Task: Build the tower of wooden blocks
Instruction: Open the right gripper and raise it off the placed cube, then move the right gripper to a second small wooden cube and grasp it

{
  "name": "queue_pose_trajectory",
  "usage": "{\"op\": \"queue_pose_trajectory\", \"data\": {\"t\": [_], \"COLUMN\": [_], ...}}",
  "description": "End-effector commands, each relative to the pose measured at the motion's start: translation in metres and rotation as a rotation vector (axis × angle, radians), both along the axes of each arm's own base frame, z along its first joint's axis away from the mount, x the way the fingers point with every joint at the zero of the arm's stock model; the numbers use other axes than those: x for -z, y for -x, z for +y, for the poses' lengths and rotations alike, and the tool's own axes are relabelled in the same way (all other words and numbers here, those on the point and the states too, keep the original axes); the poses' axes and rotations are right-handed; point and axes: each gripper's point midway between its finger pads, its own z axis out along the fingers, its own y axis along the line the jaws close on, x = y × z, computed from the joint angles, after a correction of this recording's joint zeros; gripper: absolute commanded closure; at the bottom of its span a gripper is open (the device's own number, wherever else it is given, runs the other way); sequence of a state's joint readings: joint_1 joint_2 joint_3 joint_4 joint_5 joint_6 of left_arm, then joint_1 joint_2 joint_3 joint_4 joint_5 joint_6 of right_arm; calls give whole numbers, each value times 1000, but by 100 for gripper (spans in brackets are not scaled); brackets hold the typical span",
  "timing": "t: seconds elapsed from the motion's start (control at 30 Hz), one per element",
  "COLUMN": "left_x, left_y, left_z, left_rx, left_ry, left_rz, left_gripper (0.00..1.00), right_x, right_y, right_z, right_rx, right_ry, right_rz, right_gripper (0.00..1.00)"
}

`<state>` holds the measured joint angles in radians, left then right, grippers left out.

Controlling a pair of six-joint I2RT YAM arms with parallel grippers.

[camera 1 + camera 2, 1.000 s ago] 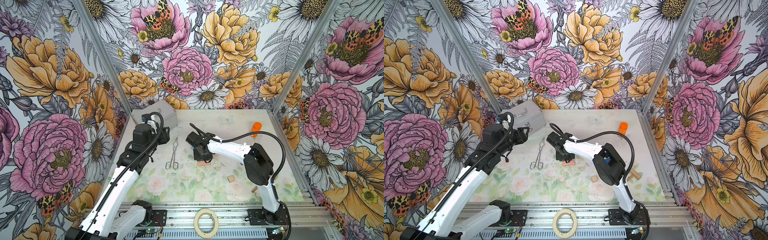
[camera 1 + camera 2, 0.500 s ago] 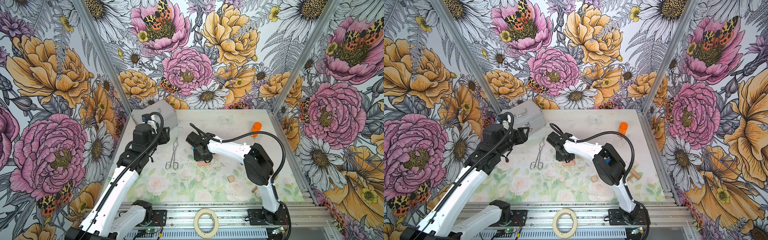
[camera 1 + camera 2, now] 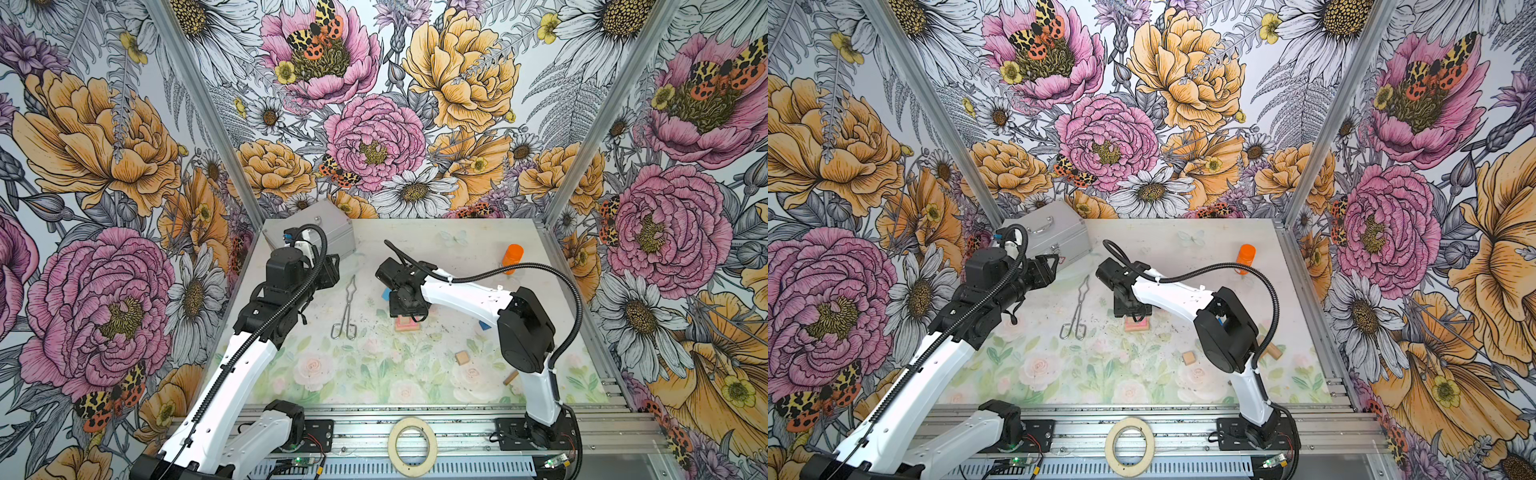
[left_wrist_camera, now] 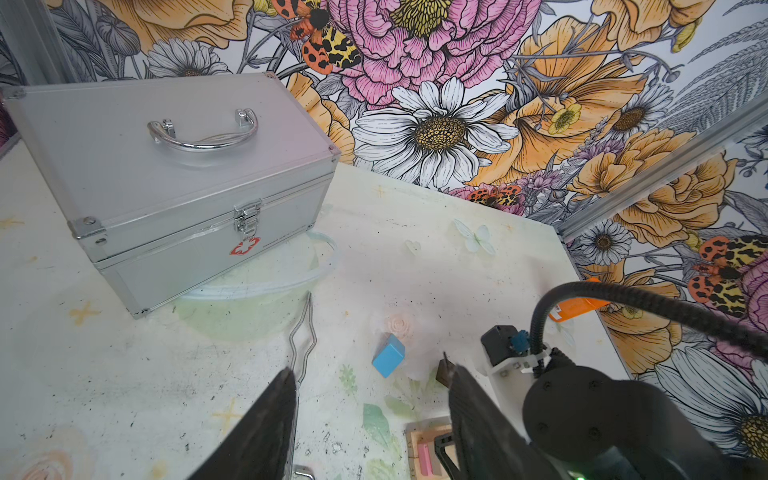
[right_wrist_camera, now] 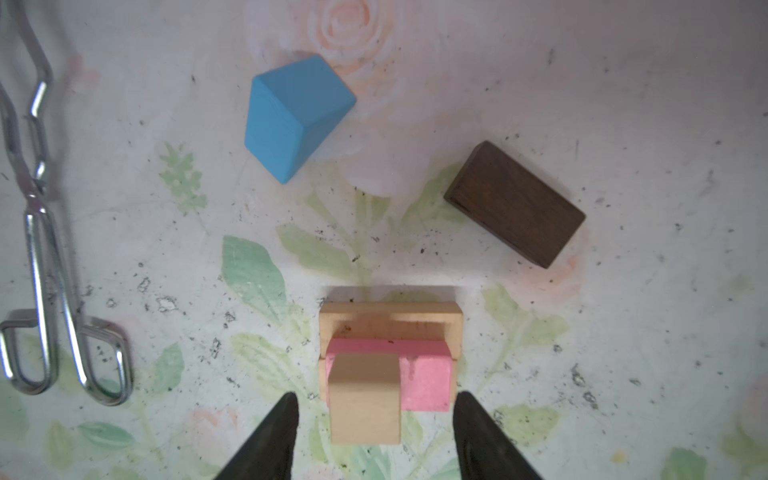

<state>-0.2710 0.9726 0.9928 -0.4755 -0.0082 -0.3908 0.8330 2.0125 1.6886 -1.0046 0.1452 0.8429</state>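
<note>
The wood block tower (image 5: 390,332) stands mid-table: a tan base bar, a pink bar (image 5: 424,374) and a tan cube (image 5: 365,399) on top. My right gripper (image 5: 376,395) hangs open over it, with a finger on each side of the cube and touching nothing. In both top views the tower (image 3: 406,324) (image 3: 1136,325) shows just below that gripper (image 3: 409,316). A blue block (image 5: 295,116) and a dark brown bar (image 5: 515,203) lie loose behind the tower. My left gripper (image 4: 374,395) is open and empty, raised near the silver case (image 3: 316,232).
Silver tongs (image 3: 347,307) lie left of the tower. An orange bottle (image 3: 514,257) stands at the back right. A loose tan cube (image 3: 461,357), a blue piece (image 3: 484,325) and a tan stick (image 3: 510,378) lie near the right arm's base. A tape ring (image 3: 411,440) rests on the front rail.
My right gripper has opened and let go of the tan cube, which now rests on the pink bar. That arm has risen slightly; my left arm has not moved visibly.
</note>
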Motion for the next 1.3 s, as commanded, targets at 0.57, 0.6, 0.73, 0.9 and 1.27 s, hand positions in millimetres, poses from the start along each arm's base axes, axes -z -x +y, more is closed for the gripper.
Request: {"op": "queue_pose_trajectory", "data": {"t": [0.57,0.6,0.73,0.9,1.27], "left_x": [19,19,21,21,22], "left_y": [-4,-5,-5,-5,-5], "left_z": [-1,-1,-3,-3,-3], "left_rx": [0,1,7,5,7], "left_ry": [-31,-30,-31,-37,-41], "left_rz": [50,51,55,53,56], "left_gripper": [40,40,40,40,40], "right_x": [-11,-7,7,27,55], "right_y": [97,101,113,122,127], "right_z": [-150,-152,-152,-141,-138], "right_rx": [95,92,60,27,-21], "right_ry": [18,26,35,-11,17], "right_rz": [26,33,50,85,131], "right_gripper": [51,50,49,45,42]}}
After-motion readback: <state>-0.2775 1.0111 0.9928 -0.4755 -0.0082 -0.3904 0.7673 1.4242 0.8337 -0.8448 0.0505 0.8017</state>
